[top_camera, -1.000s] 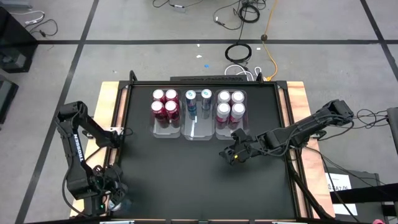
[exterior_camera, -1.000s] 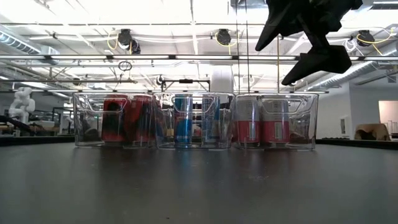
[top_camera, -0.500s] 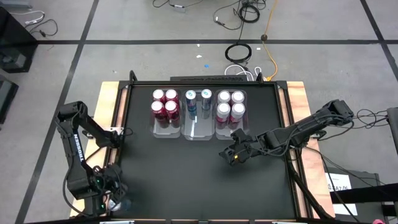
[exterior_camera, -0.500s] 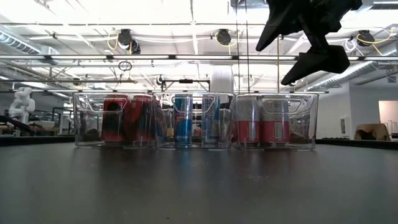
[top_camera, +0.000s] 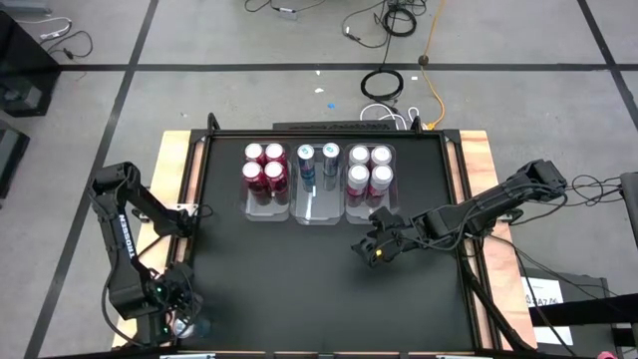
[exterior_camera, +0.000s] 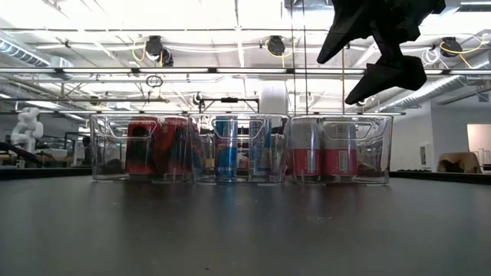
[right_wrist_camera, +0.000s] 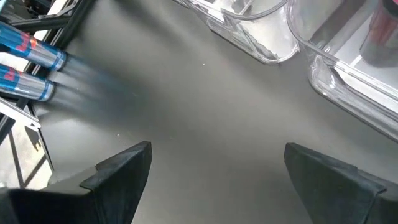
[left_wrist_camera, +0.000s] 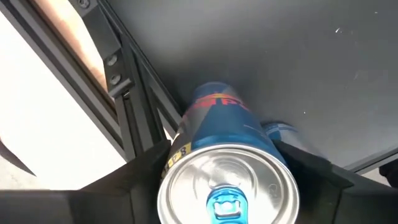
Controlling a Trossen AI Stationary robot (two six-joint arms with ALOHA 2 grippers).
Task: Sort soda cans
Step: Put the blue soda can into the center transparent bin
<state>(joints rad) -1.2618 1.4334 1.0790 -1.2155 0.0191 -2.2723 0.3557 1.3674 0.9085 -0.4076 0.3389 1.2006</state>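
High view: the left end effector [top_camera: 175, 321] sits at the near-left corner of the tabletop [top_camera: 299, 289], right at its edge, with the metal frame rail [left_wrist_camera: 127, 112] and wooden border just beside it. In the left wrist view its fingers [left_wrist_camera: 140, 177] are closed against both sides of an upright blue can [left_wrist_camera: 227, 180], which fills the gap between them. A second blue can [left_wrist_camera: 283, 134] lies just beyond the held one, touching or nearly touching it.

The right end effector [top_camera: 371, 249] hangs over the tabletop with its jaws spread wide and nothing between them. Just ahead of it stand three clear bins [top_camera: 319, 211] side by side at the far edge. The bin nearest it holds four pink cans [top_camera: 369, 170], the middle one two blue cans [top_camera: 317, 160] with bare floor on its near half, and the farthest four red cans [top_camera: 264, 170]. Below and behind this end effector the dark surface is bare all the way to the near edge and across to the left end effector's corner.
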